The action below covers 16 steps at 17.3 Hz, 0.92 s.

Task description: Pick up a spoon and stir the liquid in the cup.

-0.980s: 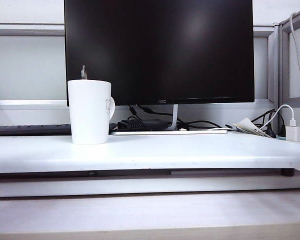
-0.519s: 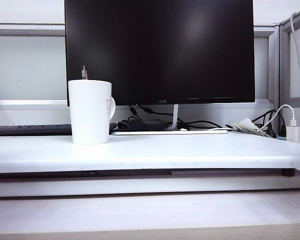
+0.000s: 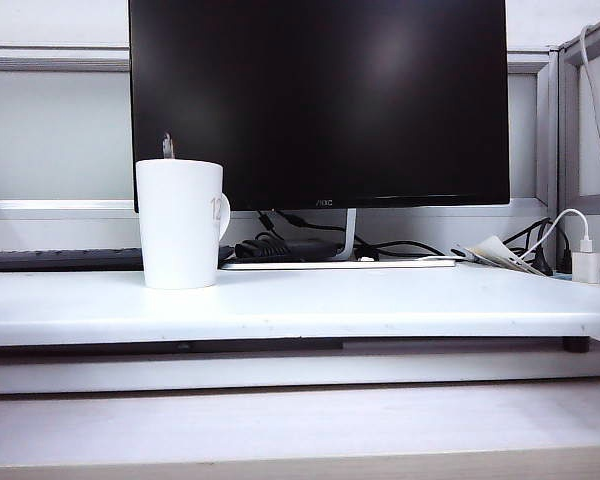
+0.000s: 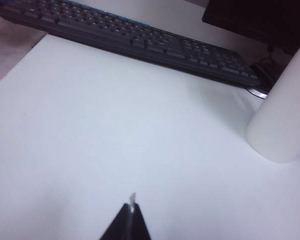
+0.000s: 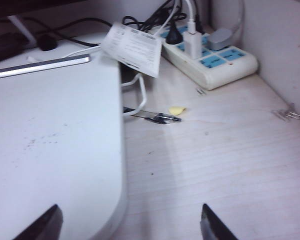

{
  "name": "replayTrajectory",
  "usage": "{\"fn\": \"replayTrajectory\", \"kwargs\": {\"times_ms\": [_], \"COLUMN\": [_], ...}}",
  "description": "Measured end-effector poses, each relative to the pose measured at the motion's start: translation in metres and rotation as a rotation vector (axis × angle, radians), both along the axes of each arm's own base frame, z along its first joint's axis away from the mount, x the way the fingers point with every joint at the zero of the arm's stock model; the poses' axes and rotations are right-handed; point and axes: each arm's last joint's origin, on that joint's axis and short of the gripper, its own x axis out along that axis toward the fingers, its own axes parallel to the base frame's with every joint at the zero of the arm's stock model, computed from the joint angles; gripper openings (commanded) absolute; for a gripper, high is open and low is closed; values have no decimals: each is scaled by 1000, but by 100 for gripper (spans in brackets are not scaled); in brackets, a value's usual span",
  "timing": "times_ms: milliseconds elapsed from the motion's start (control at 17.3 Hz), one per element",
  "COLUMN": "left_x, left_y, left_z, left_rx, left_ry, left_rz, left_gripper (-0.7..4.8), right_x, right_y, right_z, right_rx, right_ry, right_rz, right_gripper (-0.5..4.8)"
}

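Note:
The cup is a tall white mug with a faint grey "12" on its side, standing at the left of the white board. The spoon shows only as a thin grey handle tip above the rim. No arm appears in the exterior view. In the left wrist view my left gripper is shut over bare white board, a tiny pale sliver at its tips, well apart from the cup. My right gripper is open and empty, straddling the board's edge and the wooden desk.
A large black monitor stands behind the cup, with a dark keyboard along the board's back. On the desk lie a power strip with plugs and cables, a paper slip and a small dark tool.

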Motion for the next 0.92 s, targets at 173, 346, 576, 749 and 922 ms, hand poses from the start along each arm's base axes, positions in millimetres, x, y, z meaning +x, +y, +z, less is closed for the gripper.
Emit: {"fn": "replayTrajectory", "kwargs": {"times_ms": [173,346,576,749,922], "left_x": [0,1,1,2,2], "left_y": [5,7,6,4,2], "left_z": [-1,2,10,11,10], "left_rx": [46,58,116,265,269], "left_ry": [8,-37,-122,-120,-126], "left_rz": [177,232,193,122,31], "left_gripper": [-5,-5,-5,-5,-5], "right_x": [0,1,2,2,2], "right_y": [0,0,0,-1,0], "right_z": [1,6,12,14,14], "right_rx": [1,5,16,17,20], "right_ry": [-18,-68,-138,-153,-154], "right_rz": [1,-19,-17,-35,-16], "right_gripper": [355,355,355,326,326]}}
